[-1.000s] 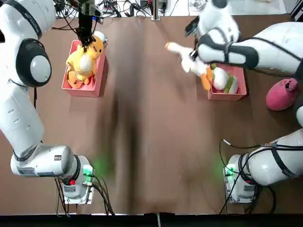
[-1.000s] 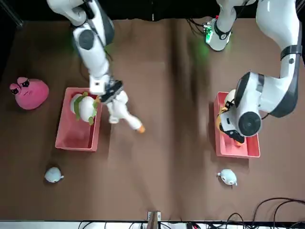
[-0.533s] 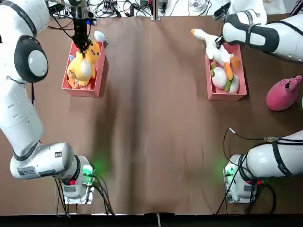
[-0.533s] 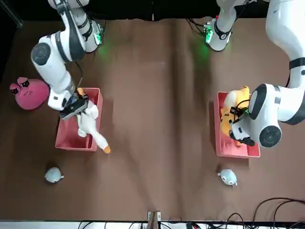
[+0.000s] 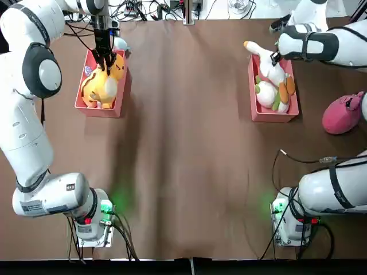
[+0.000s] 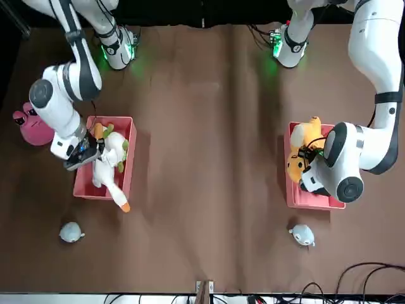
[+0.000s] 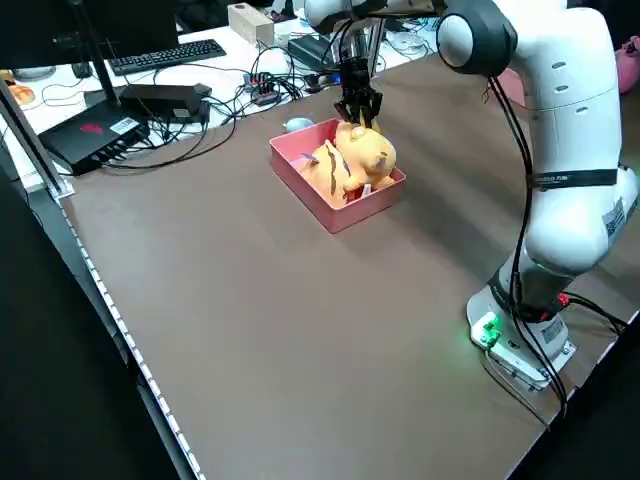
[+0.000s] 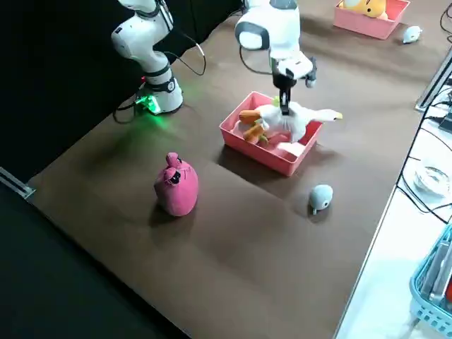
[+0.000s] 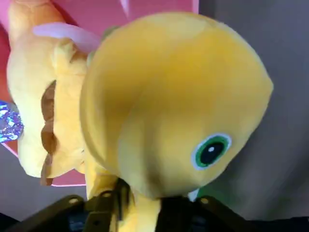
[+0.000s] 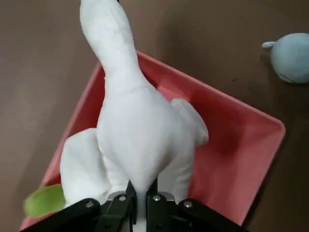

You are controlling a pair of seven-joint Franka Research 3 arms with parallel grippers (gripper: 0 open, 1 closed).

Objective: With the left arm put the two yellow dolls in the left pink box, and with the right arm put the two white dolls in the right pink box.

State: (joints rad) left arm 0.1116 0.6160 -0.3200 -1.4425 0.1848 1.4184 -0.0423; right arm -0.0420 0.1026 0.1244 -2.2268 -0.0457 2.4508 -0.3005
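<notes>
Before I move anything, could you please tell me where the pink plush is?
In the top view, the pink plush lies right of the right pink box.

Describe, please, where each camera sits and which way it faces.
Top: overhead, robot's way; both arms.
Front: across the table, facing both arms.
Left side: raised, diagonally down on the left pink box; left arm.
Right side: likewise, right pink box; right arm.
Wrists: each sees its own fingers and doll.
Top and front share both boxes.

A pink plush blob [image 8: 176,186] and two small grey-blue blobs [image 6: 71,232] [image 6: 303,235] sit on the brown table [image 6: 209,240].
</notes>
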